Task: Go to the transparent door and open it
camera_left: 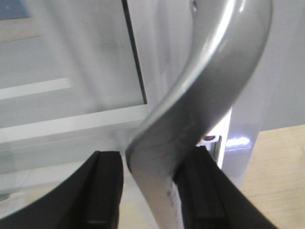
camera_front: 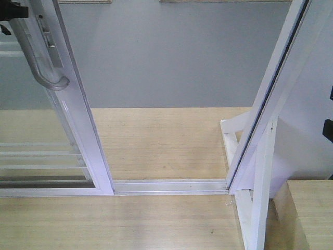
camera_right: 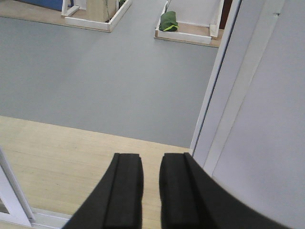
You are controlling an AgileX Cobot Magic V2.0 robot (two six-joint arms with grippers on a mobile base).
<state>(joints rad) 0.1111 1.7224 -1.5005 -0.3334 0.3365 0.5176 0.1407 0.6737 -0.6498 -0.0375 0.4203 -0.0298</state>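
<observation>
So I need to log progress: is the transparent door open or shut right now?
Open. The transparent door stands left, leaving a bare floor track and a clear gap to the frame. The left gripper straddles its handle.

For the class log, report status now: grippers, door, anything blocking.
Left gripper shut on curved grey metal pull handle. Right gripper empty, fingers slightly apart. Transparent sliding door slid aside, doorway open. Nothing in the track.
</observation>
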